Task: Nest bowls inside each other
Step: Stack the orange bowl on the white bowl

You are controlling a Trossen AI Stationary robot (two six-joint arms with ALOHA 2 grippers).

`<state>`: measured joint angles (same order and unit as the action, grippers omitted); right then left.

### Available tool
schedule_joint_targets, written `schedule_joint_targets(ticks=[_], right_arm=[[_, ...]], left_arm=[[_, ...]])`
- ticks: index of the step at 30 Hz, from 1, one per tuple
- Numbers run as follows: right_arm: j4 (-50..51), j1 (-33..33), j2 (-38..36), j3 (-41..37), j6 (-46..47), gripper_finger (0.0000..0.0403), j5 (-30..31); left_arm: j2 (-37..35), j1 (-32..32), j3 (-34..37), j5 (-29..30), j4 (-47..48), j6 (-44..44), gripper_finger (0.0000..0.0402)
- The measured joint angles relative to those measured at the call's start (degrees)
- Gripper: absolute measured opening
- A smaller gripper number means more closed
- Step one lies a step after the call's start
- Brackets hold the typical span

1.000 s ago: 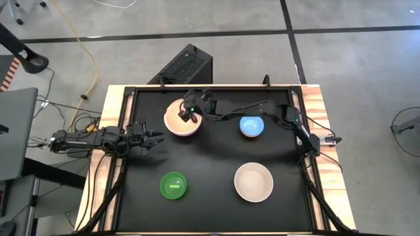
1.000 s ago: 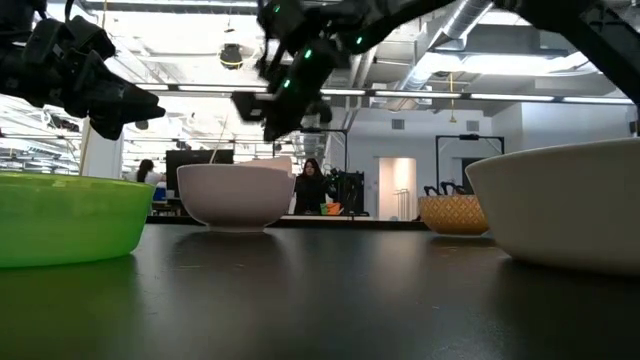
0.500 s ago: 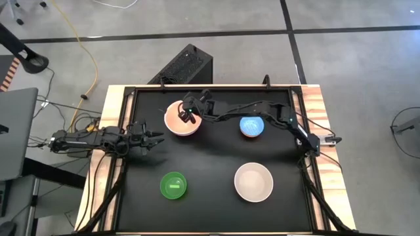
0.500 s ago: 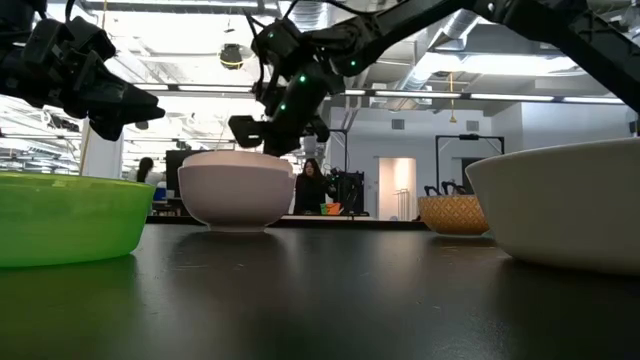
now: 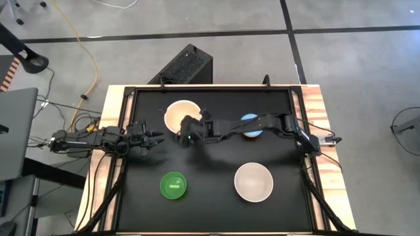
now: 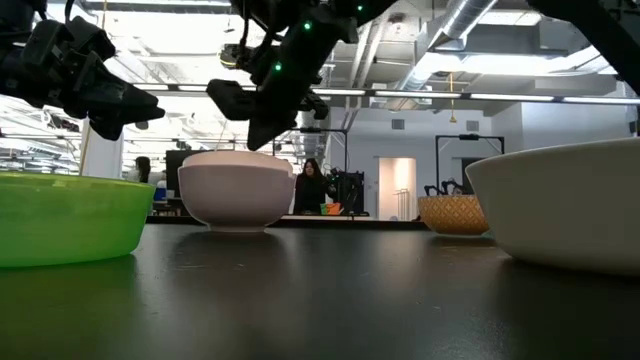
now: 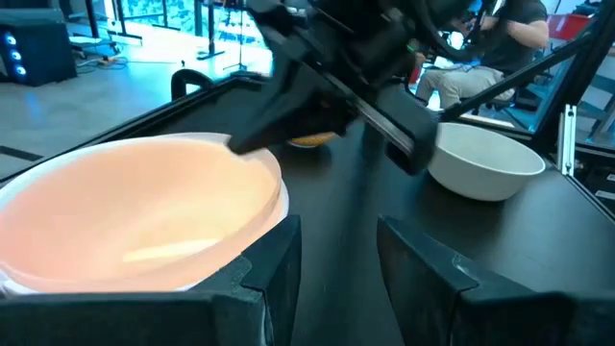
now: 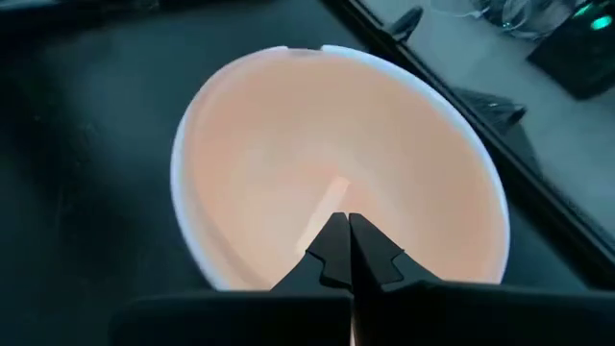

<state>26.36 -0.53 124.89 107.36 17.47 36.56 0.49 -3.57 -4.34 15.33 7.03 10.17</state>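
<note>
A pale pink bowl (image 5: 182, 115) (image 8: 336, 163) sits in a white bowl whose rim (image 7: 280, 207) shows around it, at the far left of the black table. My right gripper (image 5: 184, 136) (image 8: 343, 229) hangs shut just above and near-side of that stack, touching nothing. A blue bowl (image 5: 248, 119) stands under the right arm, partly hidden. A green bowl (image 5: 174, 185) and a cream bowl (image 5: 254, 182) stand near the front edge. My left gripper (image 5: 159, 137) (image 7: 336, 245) waits open at the left, pointing level past the near side of the stack.
The table has a raised black rim (image 5: 203, 87) and wooden side strips (image 5: 328, 157). Bare black surface lies in the middle, between the four bowl places (image 5: 213, 157). A black box (image 5: 187, 65) and cables lie on the floor beyond the far edge.
My right gripper has moved from over the pink bowl toward the table's near edge, sinking slightly and tipping further down, and now hangs beside the bowl's near rim. The pink bowl has shifted within the white bowl; the other bowls stay where they were.
</note>
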Motion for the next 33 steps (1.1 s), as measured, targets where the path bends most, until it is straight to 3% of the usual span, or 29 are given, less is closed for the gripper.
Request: schedule_joint_targets(ticks=[5, 17, 24, 33], right_arm=[[-0.66, -2.4, 0.01, 0.01, 0.09, 0.0005, 4.38], [4.38, -2.64, 0.03, 0.01, 2.6, 0.0005, 1.91], [-1.27, -2.11, 0.1, -4.67, 0.15, 0.0005, -0.13], [-2.72, -2.06, -0.79, -3.72, -4.25, 0.0005, 0.63]], left_arm=[[0.0, 0.02, 0.0, 0.0, 0.0, 0.94, 0.0128], [0.0, 0.0, 0.0, -0.54, 0.0, 2.12, 0.0128], [0.0, -0.01, 0.0, -0.55, -0.02, 2.12, 0.0128], [-0.02, 0.0, 0.0, -0.59, -0.02, 2.1, 0.0128]])
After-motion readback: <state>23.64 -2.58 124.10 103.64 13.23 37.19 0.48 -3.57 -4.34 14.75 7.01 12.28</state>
